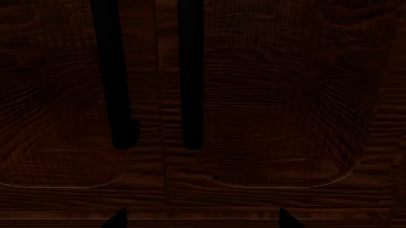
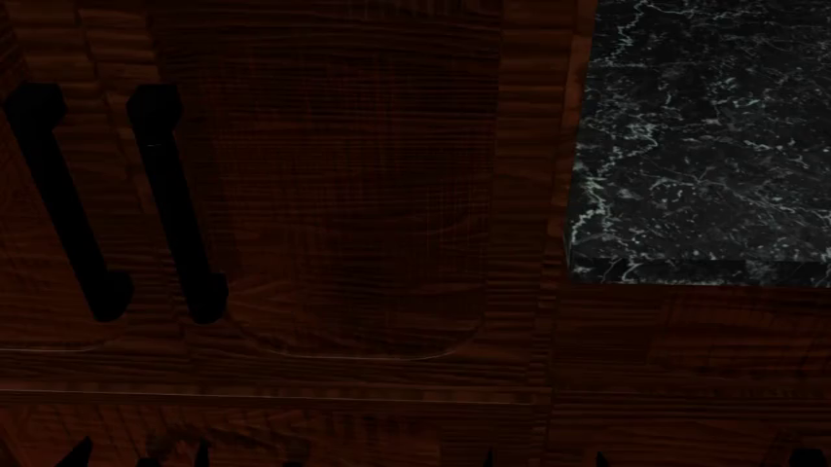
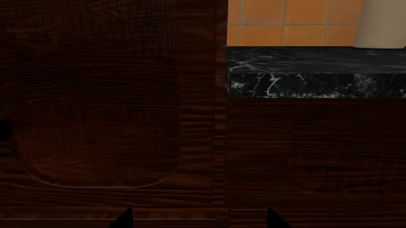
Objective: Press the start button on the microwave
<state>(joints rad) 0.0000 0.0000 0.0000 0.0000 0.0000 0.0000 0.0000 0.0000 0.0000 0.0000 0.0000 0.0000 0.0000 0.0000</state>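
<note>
The microwave and its start button are out of view in every frame. My left gripper point(image 1: 201, 221) shows only as two dark fingertips point(image 1: 118, 219) set wide apart with nothing between them. It faces a dark wooden cabinet door pair point(image 1: 285, 118) with two black vertical handles point(image 1: 117, 95). My right gripper point(image 3: 199, 221) is also open and empty, its fingertips point(image 3: 123, 219) wide apart. It faces a dark wooden cabinet door point(image 3: 95, 104) beside a black marble countertop point(image 3: 304, 71).
In the head view the tall wooden cabinet point(image 2: 338, 195) with two black handles point(image 2: 175, 204) fills the left and middle, very close. The black marble countertop point(image 2: 702, 146) lies at the right. In the right wrist view an orange tiled wall point(image 3: 285, 19) and a pale object point(image 3: 381, 23) stand behind the counter.
</note>
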